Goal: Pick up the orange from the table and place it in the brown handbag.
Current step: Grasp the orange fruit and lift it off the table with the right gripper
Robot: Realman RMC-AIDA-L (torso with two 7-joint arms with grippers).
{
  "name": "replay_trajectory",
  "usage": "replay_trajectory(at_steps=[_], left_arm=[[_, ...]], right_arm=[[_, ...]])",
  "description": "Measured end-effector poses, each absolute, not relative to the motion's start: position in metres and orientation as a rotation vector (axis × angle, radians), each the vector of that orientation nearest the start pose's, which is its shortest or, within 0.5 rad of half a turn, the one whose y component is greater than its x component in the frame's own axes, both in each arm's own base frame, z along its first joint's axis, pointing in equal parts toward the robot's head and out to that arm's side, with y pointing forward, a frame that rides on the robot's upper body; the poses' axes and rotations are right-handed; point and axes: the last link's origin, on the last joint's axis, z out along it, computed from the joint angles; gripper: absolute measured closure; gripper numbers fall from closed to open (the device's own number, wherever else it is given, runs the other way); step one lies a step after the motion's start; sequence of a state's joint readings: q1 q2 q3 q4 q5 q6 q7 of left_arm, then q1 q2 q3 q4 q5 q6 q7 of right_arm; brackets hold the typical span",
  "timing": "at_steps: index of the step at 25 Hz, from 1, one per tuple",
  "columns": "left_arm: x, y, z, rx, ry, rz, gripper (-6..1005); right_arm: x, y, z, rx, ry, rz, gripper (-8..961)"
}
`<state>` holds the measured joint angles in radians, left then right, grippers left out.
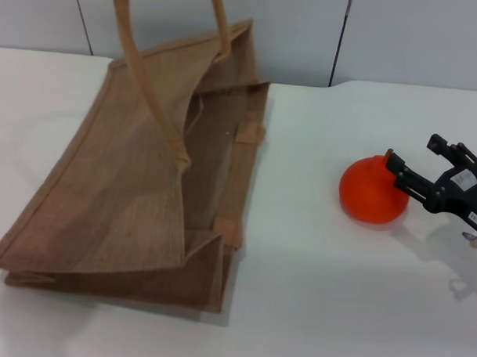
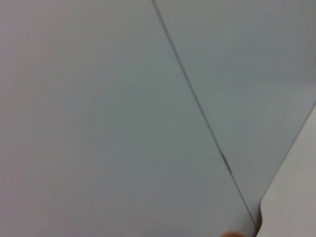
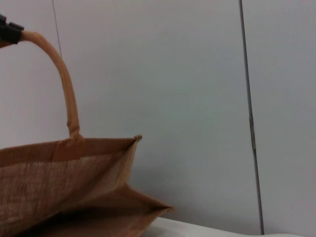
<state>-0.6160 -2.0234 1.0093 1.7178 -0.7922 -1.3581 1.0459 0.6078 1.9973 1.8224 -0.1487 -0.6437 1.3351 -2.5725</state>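
I am watching a white table from the head camera. A tan woven bag is sitting on its left half, mouth gaping open toward the right, so the inside wall is showing. Its two looped handles are rising up out of the top of the view. In the right wrist view, the black fingertips of my left gripper are closed on the top of one handle.

The orange is resting on the table well to the right of the bag, not in it. My right gripper is reaching in from the right edge and is sitting at the orange's right side. One black finger is lying against the fruit; the other is standing well apart from it, so the jaws are wide open and not gripping. The orange is touching the table.

The left gripper is not showing in the head view. Its wrist camera is facing a plain grey wall with a thin seam, plus a corner of the table.
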Motion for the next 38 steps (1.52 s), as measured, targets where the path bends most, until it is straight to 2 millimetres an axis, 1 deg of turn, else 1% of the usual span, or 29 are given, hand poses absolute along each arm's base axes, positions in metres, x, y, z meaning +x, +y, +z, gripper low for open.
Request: replay_trajectory(at_steps=[2,9,15,21,27,31,32,38], left_arm=[[-0.094,0.397,0.143,-2.307,-0.071,-0.093,852],[-0.092,0.398,0.144,-2.306,-0.017,-0.075,848],[-0.090,0.398,0.146,-2.307,0.031,-0.047,844],[-0.088,0.399,0.149,-2.299,0.059,-0.042,841],[-0.082,0.399,0.145,-2.305,0.092,-0.045,837],[-0.080,0.398,0.146,-2.300,0.100,-0.046,835],[-0.076,0.397,0.148,-2.291,0.116,-0.050,834],[-0.070,0.396,0.150,-2.284,0.141,-0.062,830]], right_arm=[[0.310,0.329,-0.029,-2.118,0.589,0.822,62],[0.313,0.329,-0.031,-2.128,0.603,0.792,62],[0.310,0.328,-0.036,-2.181,0.629,0.791,63],[0.306,0.331,-0.036,-2.214,0.632,0.809,63],[0.308,0.333,-0.037,-2.219,0.645,0.778,62],[0.308,0.335,-0.041,-2.235,0.655,0.749,62],[0.307,0.335,-0.042,-2.242,0.655,0.746,63],[0.305,0.337,-0.048,-2.262,0.658,0.721,62]])
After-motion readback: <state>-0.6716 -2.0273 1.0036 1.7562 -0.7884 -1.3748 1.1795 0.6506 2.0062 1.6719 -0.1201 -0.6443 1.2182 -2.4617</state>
